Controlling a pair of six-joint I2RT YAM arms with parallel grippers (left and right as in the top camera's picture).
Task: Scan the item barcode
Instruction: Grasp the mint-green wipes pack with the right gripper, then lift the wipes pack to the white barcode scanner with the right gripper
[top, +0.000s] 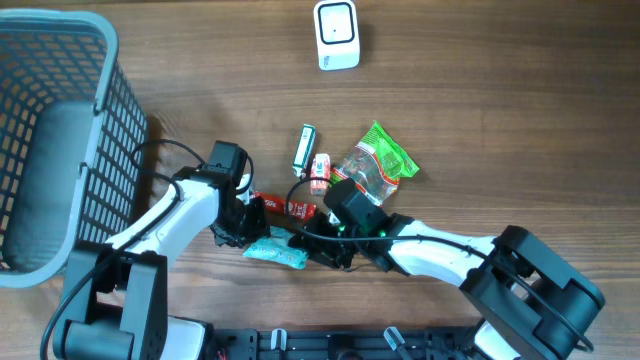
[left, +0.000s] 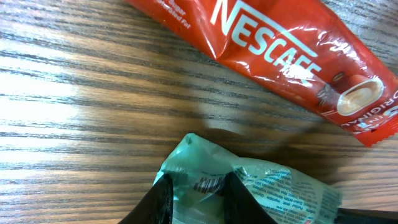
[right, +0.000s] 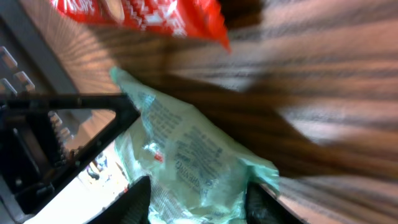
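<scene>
A crumpled teal packet (top: 275, 250) lies on the wooden table between my two arms. My left gripper (top: 245, 225) is shut on its left end. In the left wrist view the black fingers (left: 158, 202) pinch the packet (left: 280, 190), and a small barcode shows between them at the left gripper (left: 199, 186). My right gripper (top: 320, 245) is closing on the other end. In the right wrist view the packet (right: 186, 149) fills the gap at the right gripper (right: 199, 199) and crumples against both fingers. The white scanner (top: 336, 35) stands at the far edge, well away from both.
A red Nescafe sachet (top: 285, 205) lies just beyond the packet, close to both grippers (left: 280, 56) (right: 155, 15). Behind it are a green stick (top: 304, 145), a small red-and-white item (top: 320, 170) and a green snack bag (top: 378, 162). A grey basket (top: 110, 130) fills the left side.
</scene>
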